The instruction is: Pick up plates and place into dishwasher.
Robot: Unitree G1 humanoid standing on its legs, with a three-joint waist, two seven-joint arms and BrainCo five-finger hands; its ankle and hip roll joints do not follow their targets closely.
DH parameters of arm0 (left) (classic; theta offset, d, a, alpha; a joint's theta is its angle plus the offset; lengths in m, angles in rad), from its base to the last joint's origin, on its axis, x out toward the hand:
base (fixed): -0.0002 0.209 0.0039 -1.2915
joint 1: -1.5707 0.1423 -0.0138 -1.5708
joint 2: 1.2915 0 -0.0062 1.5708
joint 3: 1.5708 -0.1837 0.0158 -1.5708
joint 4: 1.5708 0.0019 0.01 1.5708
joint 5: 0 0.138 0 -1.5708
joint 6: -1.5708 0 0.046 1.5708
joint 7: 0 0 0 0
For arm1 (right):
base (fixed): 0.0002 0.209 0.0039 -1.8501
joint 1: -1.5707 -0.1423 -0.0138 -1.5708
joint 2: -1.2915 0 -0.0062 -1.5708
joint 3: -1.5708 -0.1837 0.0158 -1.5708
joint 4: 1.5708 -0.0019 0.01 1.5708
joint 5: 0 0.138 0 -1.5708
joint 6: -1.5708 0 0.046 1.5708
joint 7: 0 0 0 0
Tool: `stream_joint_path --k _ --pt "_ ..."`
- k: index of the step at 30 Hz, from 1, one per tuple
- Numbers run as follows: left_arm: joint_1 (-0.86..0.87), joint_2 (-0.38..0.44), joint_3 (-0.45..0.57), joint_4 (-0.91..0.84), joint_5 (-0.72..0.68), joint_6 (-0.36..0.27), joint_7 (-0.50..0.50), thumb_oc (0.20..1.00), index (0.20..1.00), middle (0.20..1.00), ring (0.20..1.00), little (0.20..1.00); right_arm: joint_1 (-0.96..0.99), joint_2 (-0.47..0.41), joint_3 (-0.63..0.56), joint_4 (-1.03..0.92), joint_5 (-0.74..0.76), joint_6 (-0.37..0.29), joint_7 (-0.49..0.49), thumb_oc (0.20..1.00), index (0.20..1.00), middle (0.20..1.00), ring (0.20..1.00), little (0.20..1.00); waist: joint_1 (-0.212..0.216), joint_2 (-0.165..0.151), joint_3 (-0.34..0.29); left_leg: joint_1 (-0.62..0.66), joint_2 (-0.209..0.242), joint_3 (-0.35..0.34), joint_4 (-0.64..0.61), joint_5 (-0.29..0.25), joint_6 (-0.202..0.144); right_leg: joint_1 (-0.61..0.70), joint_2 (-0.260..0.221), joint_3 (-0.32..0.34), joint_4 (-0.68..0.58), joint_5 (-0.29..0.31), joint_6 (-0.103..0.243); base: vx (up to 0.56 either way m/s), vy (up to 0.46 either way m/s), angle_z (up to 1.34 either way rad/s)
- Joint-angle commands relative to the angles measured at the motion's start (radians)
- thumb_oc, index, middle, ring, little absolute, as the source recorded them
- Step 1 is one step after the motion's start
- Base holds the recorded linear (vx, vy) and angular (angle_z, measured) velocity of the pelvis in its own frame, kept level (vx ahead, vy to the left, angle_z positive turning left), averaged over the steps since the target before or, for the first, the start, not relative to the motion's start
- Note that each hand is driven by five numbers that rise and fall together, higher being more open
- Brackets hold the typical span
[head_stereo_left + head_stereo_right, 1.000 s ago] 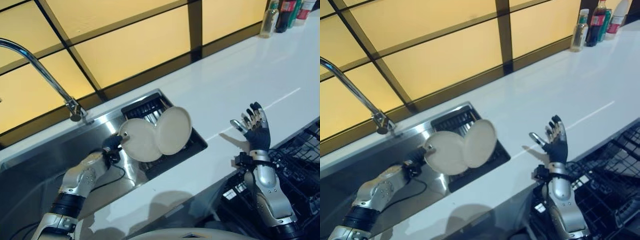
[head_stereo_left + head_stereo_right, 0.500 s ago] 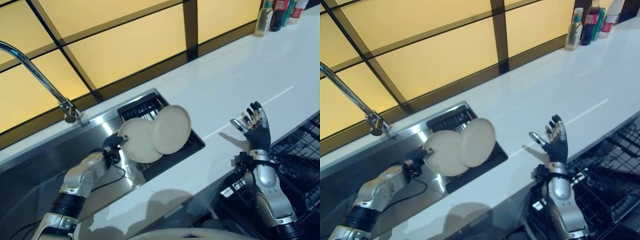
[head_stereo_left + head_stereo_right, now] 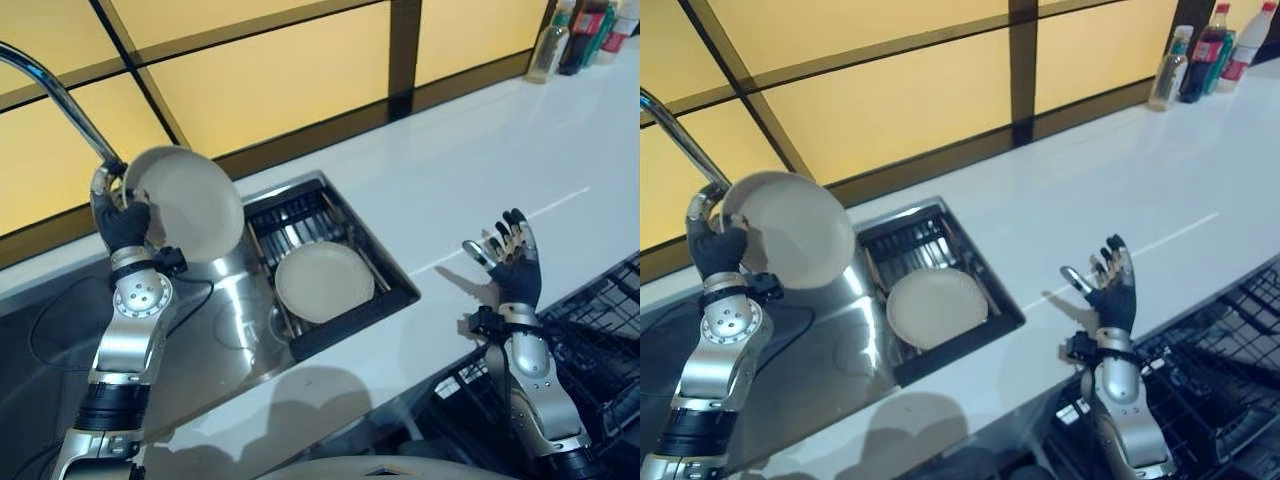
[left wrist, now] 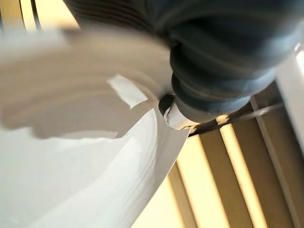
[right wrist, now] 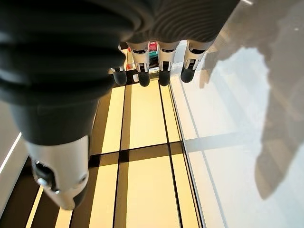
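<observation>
One plate (image 3: 190,205) was held up above the sink (image 3: 215,335), tilted nearly on edge, just beside the faucet (image 3: 55,95); the left hand (image 3: 122,218) gripped it at its rim, fingers curled round the edge; a second plate (image 3: 324,282) lay flat on the dark rack (image 3: 300,225) in the sink's right compartment. The right hand (image 3: 512,262) stood raised over the white counter (image 3: 480,160) with fingers spread and holding nothing, near the dishwasher basket (image 3: 590,330); bottles (image 3: 575,25) stood at the counter's far end.
</observation>
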Motion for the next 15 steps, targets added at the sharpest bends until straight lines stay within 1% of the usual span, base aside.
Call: stream_joint_path --k 1,3,5,6,7,8,9,10,13,15 --pt "-0.048 0.069 0.042 -0.019 0.089 -0.106 0.097 0.2 0.2 0.2 0.2 0.2 -0.041 0.033 0.026 -0.019 -0.014 -0.058 -0.02 1.0 1.0 1.0 1.0 1.0 0.009 -0.045 -0.05 -0.055 -0.027 -0.07 0.006 -0.014 0.031 0.06 -0.041 -0.033 0.009 -0.111 0.071 -0.01 -0.01 0.04" --pt "-0.048 0.075 0.057 -0.025 0.1 -0.142 0.12 0.2 0.2 0.2 0.2 0.2 -0.041 0.033 0.032 -0.023 -0.014 -0.054 -0.026 1.0 1.0 1.0 1.0 1.0 0.013 -0.048 -0.054 -0.054 -0.026 -0.073 0.005 -0.015 0.03 0.063 -0.041 -0.036 0.009 -0.113 0.071 -0.01 -0.004 0.05" --pt "-0.046 0.073 0.061 -0.04 0.091 -0.18 0.087 0.2 0.2 0.2 0.2 0.2 -0.041 0.035 0.034 -0.029 -0.014 -0.051 -0.026 1.0 1.0 1.0 1.0 1.0 0.015 -0.05 -0.056 -0.054 -0.025 -0.075 0.005 -0.015 0.03 0.064 -0.04 -0.036 0.009 -0.114 0.07 -0.01 0.0 0.02" --pt "-0.044 0.069 0.06 -0.055 0.075 -0.193 0.046 0.2 0.2 0.2 0.2 0.2 -0.04 0.037 0.034 -0.033 -0.015 -0.05 -0.019 1.0 1.0 1.0 1.0 1.0 0.016 -0.052 -0.056 -0.054 -0.024 -0.077 0.005 -0.015 0.029 0.064 -0.04 -0.036 0.009 -0.114 0.07 0.0 0.0 0.0" --pt "-0.04 0.064 0.049 -0.074 0.032 -0.21 -0.035 0.2 0.2 0.2 0.2 0.2 -0.04 0.036 0.034 -0.042 -0.018 -0.053 0.0 1.0 1.0 1.0 1.0 1.0 0.017 -0.053 -0.056 -0.054 -0.023 -0.078 0.004 -0.016 0.029 0.064 -0.039 -0.037 0.009 -0.114 0.071 0.0 0.0 0.0" --pt "-0.036 0.054 0.04 -0.094 -0.008 -0.213 -0.095 0.2 0.2 0.2 0.2 0.2 -0.04 0.036 0.034 -0.049 -0.019 -0.055 0.024 1.0 1.0 1.0 1.0 1.0 0.019 -0.053 -0.056 -0.054 -0.022 -0.079 0.004 -0.016 0.029 0.063 -0.039 -0.038 0.009 -0.115 0.071 0.0 0.0 0.0" --pt "-0.029 0.04 0.025 -0.12 -0.052 -0.217 -0.163 0.2 0.2 0.2 0.2 0.2 -0.044 0.036 0.036 -0.059 -0.014 -0.061 0.071 1.0 1.0 1.0 1.0 1.0 0.022 -0.054 -0.055 -0.055 -0.022 -0.08 0.004 -0.016 0.03 0.063 -0.039 -0.039 0.009 -0.115 0.071 0.0 0.0 0.0" --pt "-0.022 0.025 0.006 -0.143 -0.131 -0.226 -0.258 0.2 0.2 0.2 0.2 0.2 -0.051 0.036 0.04 -0.069 -0.008 -0.07 0.132 1.0 1.0 1.0 1.0 1.0 0.027 -0.055 -0.054 -0.056 -0.021 -0.082 0.004 -0.016 0.03 0.064 -0.039 -0.041 0.009 -0.115 0.071 -0.04 -0.004 0.01" --pt "0.007 -0.026 -0.038 -0.193 -0.275 -0.233 -0.44 0.2 0.2 0.2 0.2 0.2 -0.069 0.03 0.063 -0.094 0.009 -0.1 0.27 1.0 1.0 1.0 1.0 1.0 0.041 -0.06 -0.049 -0.058 -0.02 -0.09 0.005 -0.015 0.031 0.063 -0.038 -0.044 0.009 -0.113 0.068 -0.04 -0.011 0.06" --pt "0.014 -0.053 -0.074 -0.203 -0.323 -0.243 -0.524 0.2 0.2 0.2 0.2 0.2 -0.091 0.025 0.084 -0.102 0.03 -0.107 0.337 1.0 1.0 1.0 1.0 1.0 0.047 -0.064 -0.047 -0.058 -0.018 -0.092 0.003 -0.015 0.031 0.061 -0.036 -0.044 0.009 -0.112 0.066 -0.02 -0.005 0.02"
